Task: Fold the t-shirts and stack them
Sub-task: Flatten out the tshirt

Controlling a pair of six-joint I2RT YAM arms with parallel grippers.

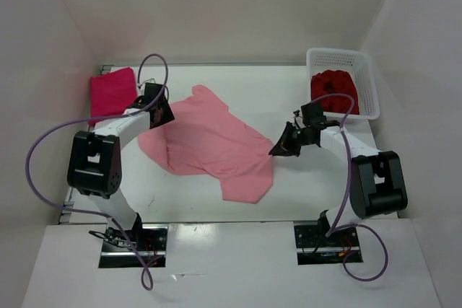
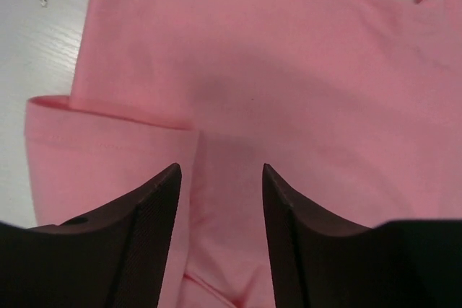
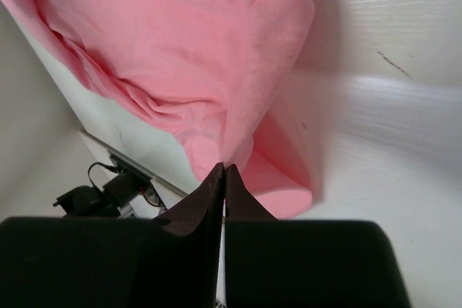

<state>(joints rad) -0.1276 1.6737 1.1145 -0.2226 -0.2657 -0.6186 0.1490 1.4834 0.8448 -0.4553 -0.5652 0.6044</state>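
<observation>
The left end effector (image 2: 220, 169) hangs half-open, gripping nothing, with the salmon pink shirt (image 1: 209, 142) spread directly beneath it. The right end effector (image 3: 224, 171) is pinched shut on the hem at its tips. So thin a bite may slip, dropping the fold crooked onto the surface (image 1: 180, 194).

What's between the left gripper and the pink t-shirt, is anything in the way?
Nothing visible stands in the way. The left gripper hangs open right above the pink t-shirt, and only flat pink cloth shows between its fingers. The folded magenta t-shirt lies off to the side, apart from it.
</observation>
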